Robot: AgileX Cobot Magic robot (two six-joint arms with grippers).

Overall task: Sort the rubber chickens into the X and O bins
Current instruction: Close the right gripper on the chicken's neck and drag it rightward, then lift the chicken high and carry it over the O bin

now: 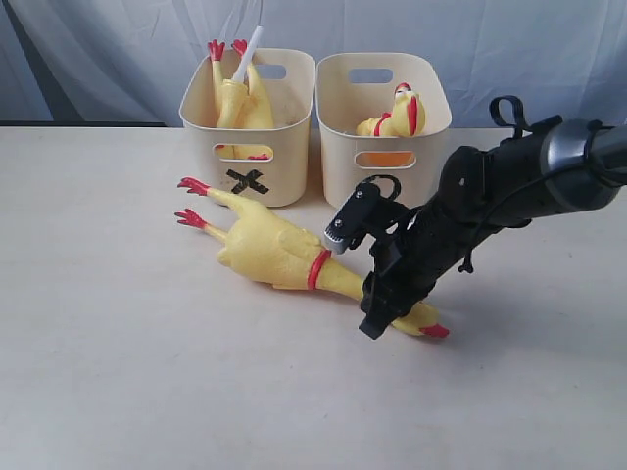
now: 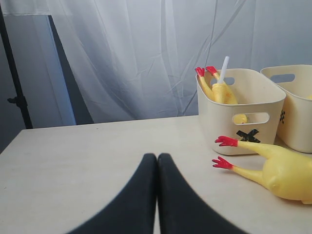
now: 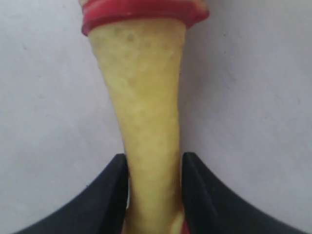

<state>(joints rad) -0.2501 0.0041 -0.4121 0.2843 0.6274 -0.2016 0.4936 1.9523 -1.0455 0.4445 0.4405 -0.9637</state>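
A large rubber chicken lies flat on the table in front of the bins, its red feet toward the X bin and its red beak toward the front right. My right gripper is part open around its thin neck just below the red band, a finger on each side. A second chicken stands feet-up in the X bin. A smaller chicken piece lies in the right bin, whose mark is hidden. My left gripper is shut and empty, high over bare table.
A white stick pokes out of the X bin. My right arm slants down over the table's right side and hides part of the right bin's front. White curtain hangs behind the table. A dark stand is at the far left.
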